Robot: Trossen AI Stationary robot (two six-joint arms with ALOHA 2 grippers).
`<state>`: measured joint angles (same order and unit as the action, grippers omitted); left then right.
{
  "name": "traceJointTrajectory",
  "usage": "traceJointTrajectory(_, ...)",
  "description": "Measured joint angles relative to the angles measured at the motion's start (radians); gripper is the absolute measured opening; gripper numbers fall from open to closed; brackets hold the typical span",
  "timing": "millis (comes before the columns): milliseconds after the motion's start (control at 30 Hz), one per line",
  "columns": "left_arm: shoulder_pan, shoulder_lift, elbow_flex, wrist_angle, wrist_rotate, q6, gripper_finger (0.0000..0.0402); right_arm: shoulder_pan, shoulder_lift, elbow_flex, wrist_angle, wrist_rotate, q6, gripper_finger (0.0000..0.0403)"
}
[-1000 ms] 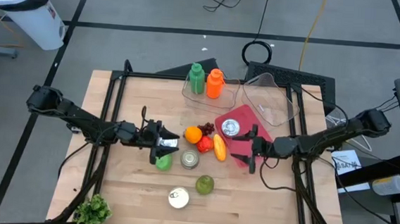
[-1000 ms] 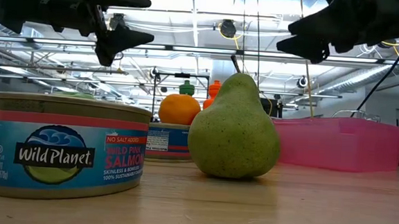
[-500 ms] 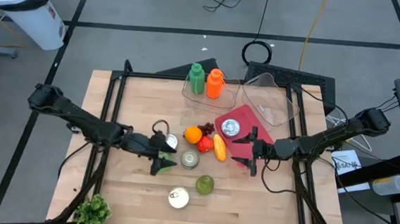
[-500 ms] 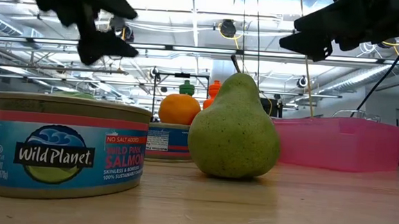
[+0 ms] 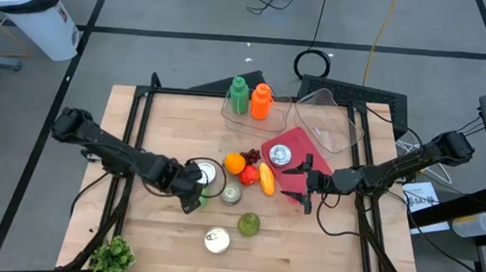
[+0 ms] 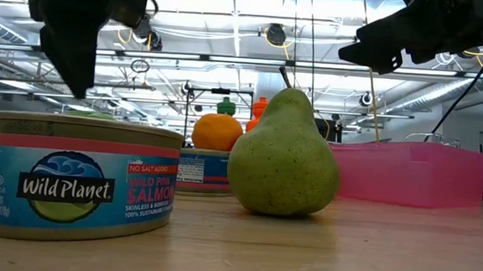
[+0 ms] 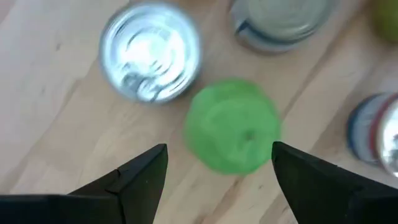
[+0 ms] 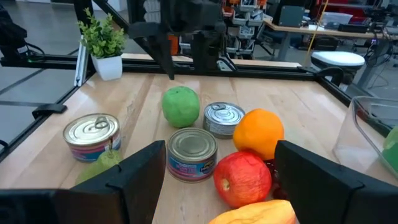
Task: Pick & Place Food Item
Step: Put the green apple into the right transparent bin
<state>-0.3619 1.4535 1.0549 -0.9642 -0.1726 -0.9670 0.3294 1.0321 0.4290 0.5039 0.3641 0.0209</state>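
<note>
At the table's (image 5: 320, 253) near left corner stands a small potted plant (image 5: 111, 255). The left gripper (image 5: 194, 194) hangs above the green apple (image 7: 232, 124), fingers spread wide and pointing down, 1 on each side of the fruit; no contact is visible, and the apple rests on the wood. Just beside the apple lies 1 silver-topped can (image 5: 209, 172). Nearer the front edge sits the salmon can (image 6: 78, 176), with the green pear (image 5: 248, 224) to its right. At centre are a second can (image 5: 231, 193), an orange (image 5: 234, 163) and a red apple (image 5: 249, 175). A green bottle (image 5: 239, 95) and an orange bottle (image 5: 261, 100) stand at the far edge. The right gripper (image 5: 308, 188) hovers over the pink tray (image 5: 298, 144), fingers apart, holding nothing.
</note>
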Motion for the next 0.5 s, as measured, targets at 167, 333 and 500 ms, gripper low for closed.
traceJointTrajectory(167, 0.047, 0.001, -0.006, -0.012, 0.111, -0.07, 0.0299, 0.0, 0.0, 0.0, 0.0, 0.0, -0.004, 0.0281)
traceJointTrajectory(333, 0.061, 0.002, -0.006, 0.061, 0.153, -0.086, 0.0299, 0.0, 0.0, 0.0, 0.0, 0.0, -0.011, 0.0281)
traceJointTrajectory(500, 0.056, 0.002, -0.006, 0.129, 0.128, -0.118, 0.0299, 0.0, 0.0, 0.0, 0.0, 0.0, -0.015, 0.0281)
